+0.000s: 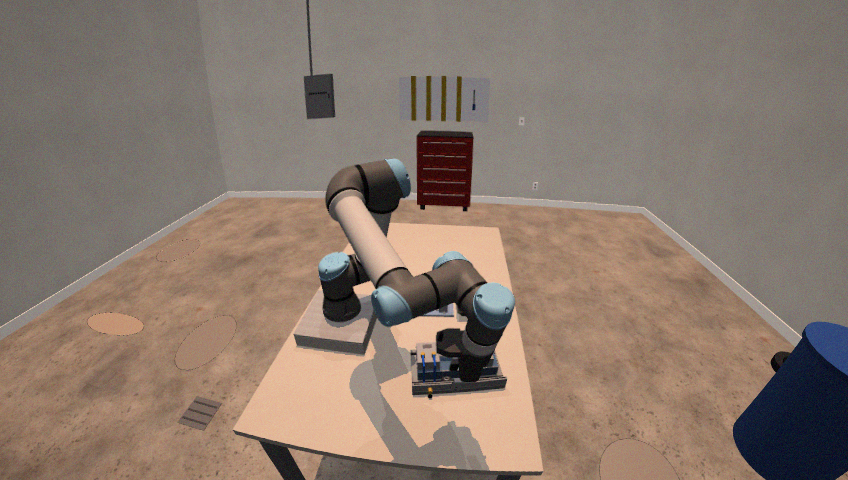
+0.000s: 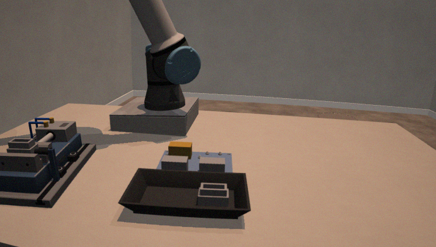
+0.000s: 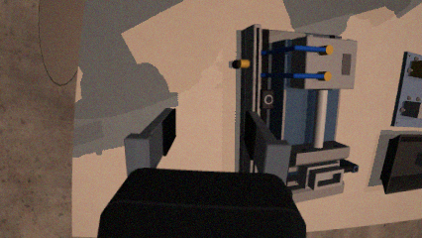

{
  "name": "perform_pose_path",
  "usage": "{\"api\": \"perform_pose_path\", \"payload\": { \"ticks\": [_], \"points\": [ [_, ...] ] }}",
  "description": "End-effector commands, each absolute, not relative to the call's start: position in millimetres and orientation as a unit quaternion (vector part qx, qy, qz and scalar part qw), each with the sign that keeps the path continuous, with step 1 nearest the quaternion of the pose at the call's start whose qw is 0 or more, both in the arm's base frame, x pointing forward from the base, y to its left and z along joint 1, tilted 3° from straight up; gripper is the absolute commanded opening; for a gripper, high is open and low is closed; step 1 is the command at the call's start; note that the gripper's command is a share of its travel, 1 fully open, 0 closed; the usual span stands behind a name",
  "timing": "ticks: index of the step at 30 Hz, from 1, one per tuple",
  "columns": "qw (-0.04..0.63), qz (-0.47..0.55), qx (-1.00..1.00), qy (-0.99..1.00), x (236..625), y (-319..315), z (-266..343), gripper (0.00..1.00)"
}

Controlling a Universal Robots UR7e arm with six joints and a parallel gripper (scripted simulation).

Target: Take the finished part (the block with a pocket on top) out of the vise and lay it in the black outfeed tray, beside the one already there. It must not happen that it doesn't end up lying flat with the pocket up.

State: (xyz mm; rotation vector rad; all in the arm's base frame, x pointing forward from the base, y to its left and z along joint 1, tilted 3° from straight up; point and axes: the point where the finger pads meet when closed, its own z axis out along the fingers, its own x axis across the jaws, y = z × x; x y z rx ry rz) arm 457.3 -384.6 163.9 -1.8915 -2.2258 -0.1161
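1. The gripper (image 3: 208, 134) hangs above the table with its two fingers spread wide apart, holding nothing.
2. Just beside it sits the vise (image 3: 292, 104), with the finished part (image 2: 21, 143), pocket up, clamped between the jaws.
3. Farther off, the black outfeed tray (image 2: 146, 180) holds one pocketed block (image 2: 213, 193) on its right side.

No legible text, number, brand or label appears in any view. The wall poster (image 1: 443, 98) above the red cabinet (image 1: 444, 169) bears only yellow vertical stripes and a small dark mark, no lettering. The grey wall box (image 1: 318, 95) to the poster's left carries a faint marking too blurred to read.
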Motion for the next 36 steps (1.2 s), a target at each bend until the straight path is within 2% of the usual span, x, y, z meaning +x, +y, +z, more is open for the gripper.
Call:
{"api": "perform_pose_path", "payload": {
  "ticks": [1,23,36],
  "points": [
    [0.108,-0.039,-0.643,-0.757,457.5,-384.8,164.7,1.00],
    [0.106,-0.039,-0.635,-0.765,459.1,-382.1,164.3,1.00],
    [0.081,-0.032,-0.501,-0.861,480.5,-341.4,158.8,1.00]
  ]
}}
